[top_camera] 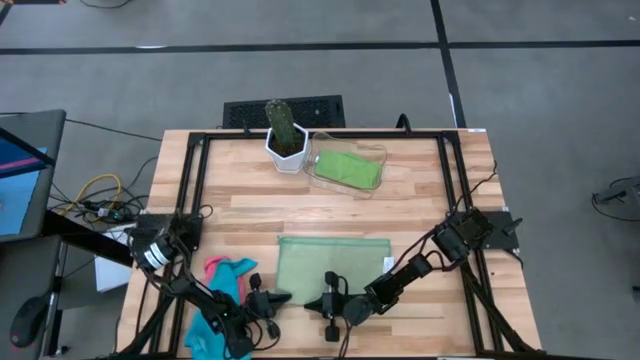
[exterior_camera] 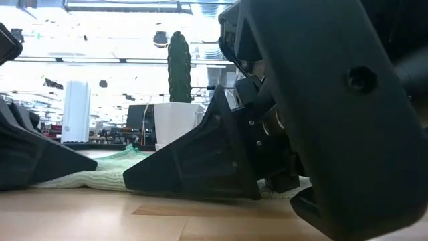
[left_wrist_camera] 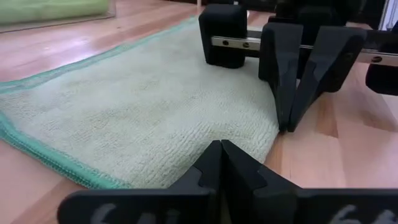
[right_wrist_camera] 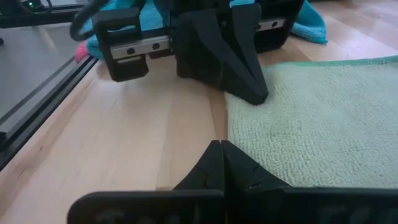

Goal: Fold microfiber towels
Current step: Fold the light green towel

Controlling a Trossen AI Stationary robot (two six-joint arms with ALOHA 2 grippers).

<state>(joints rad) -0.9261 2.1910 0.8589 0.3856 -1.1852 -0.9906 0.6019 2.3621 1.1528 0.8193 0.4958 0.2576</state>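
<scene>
A light green microfiber towel (top_camera: 333,262) lies flat on the table's near middle. Both grippers are shut and close together at its near edge. My left gripper (top_camera: 287,298) comes from the left near the towel's near left corner. My right gripper (top_camera: 314,304) comes from the right and points left. A pink towel (top_camera: 228,268) and a turquoise towel (top_camera: 204,330) lie bunched at the near left, beside the left arm. Another green towel (top_camera: 347,167) lies folded in the clear tray (top_camera: 376,155) at the back. My left gripper's shut fingertips (right_wrist_camera: 260,97) rest on the green towel's near edge, close to its left corner, slanting down from the table's left. I cannot tell whether any cloth is caught between them. The towel lies flat and slack. My right gripper's shut fingertips (left_wrist_camera: 284,126) stand at the towel's near edge (right_wrist_camera: 231,134), slanting down from the table's right, low on the table. I cannot tell whether they touch the cloth or only the wood beside it.
A cactus in a white pot (top_camera: 286,140) stands at the back, just left of the tray. Black frame rails (top_camera: 192,190) run along the table's left and right sides. Bare wood (top_camera: 420,215) lies between the towel and the tray.
</scene>
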